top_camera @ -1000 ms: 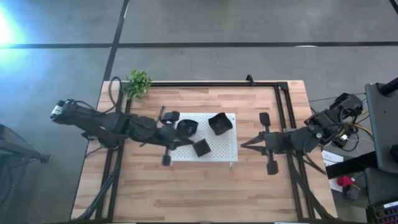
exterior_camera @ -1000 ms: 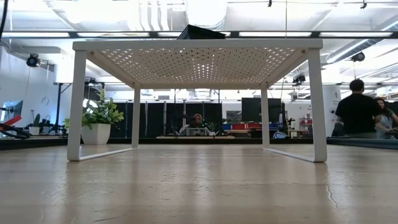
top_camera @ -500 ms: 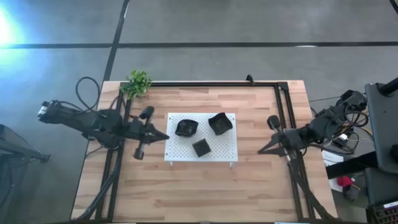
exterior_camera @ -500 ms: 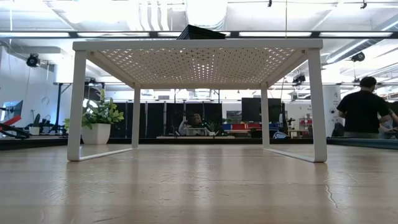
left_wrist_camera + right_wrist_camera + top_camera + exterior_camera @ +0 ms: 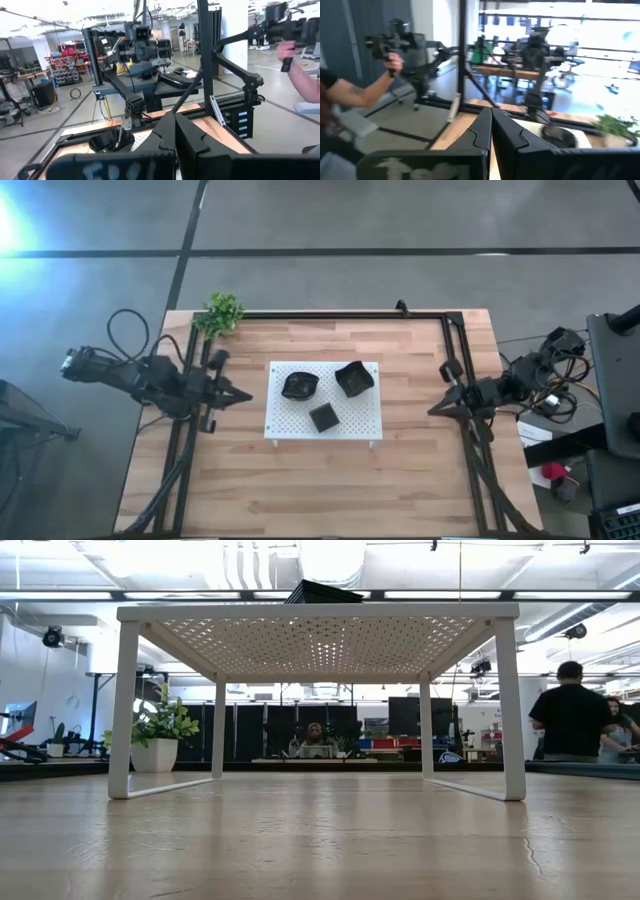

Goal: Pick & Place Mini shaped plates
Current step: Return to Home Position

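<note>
The left end effector (image 5: pixel 238 394) and right end effector (image 5: pixel 438 408) are retreating, closed and empty, leaving plates (image 5: pixel 353 377) on the shelf (image 5: pixel 290 420) ahead.

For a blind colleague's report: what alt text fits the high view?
Black mini plates occupy three spots atop a white perforated shelf on a wooden table. The left hand and right hand, both shut and empty, sit near its opposite edges.

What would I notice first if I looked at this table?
A white perforated shelf stands mid-table with three black mini plates on top: a rounded plate, a square plate and a small plate. The left gripper and right gripper flank it, both shut and empty. A green plant sits at a table corner.
</note>
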